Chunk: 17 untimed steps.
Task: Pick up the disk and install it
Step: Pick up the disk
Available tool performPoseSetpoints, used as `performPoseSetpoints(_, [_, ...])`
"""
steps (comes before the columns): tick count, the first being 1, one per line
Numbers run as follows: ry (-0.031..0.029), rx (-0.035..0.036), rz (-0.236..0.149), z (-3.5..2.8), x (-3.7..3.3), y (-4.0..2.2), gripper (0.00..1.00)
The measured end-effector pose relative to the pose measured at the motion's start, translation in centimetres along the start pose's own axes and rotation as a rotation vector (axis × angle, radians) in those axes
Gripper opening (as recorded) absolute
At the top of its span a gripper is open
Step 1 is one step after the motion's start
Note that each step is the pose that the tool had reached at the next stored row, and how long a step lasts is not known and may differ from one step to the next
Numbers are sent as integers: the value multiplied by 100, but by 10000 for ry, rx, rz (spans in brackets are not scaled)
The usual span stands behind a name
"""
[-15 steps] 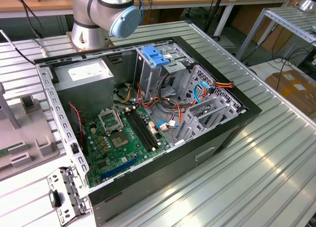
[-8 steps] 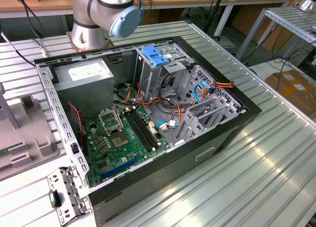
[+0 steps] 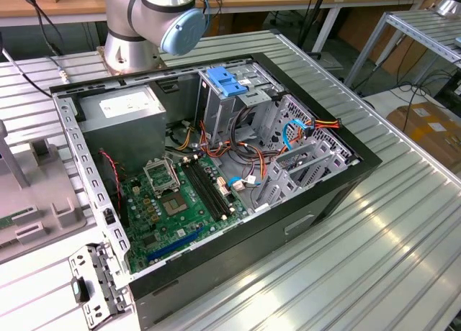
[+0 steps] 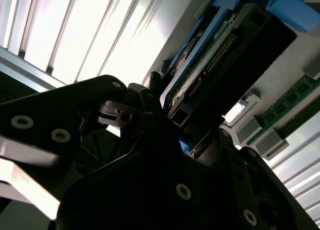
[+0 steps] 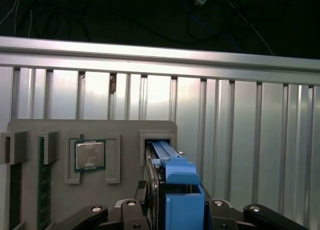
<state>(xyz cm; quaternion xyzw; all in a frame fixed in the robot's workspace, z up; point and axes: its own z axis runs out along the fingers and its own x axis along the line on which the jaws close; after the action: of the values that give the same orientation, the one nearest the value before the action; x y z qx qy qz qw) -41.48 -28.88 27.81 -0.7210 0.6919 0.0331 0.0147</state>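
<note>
Black, the open metal computer case (image 3: 317, 201) is laid on its side in the exterior view, presumably for access. In the second wrist view, the flat silver, blue-railed disk (image 4: 220, 55) stands edgewise between the black gripper's part-open fingers. In the first wrist view, it stands at the slot of the grey holder tray (image 5: 125, 131).

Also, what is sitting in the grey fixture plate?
In the first wrist view, the grey fixture plate holds a processor chip, a memory module and the disk, which stands on edge in a slot. The disk covers the inside of that slot.
</note>
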Motion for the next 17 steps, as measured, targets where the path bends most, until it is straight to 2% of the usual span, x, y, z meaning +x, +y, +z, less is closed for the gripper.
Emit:
performPoseSetpoints(3, [-1,0,0,4,0,0,47])
performPoseSetpoints(4, [0,0,0,5,0,0,40])
performPoseSetpoints(6, [0,-1,0,7,1,0,36])
performPoseSetpoints(17, [0,-2,0,20,2,0,36])
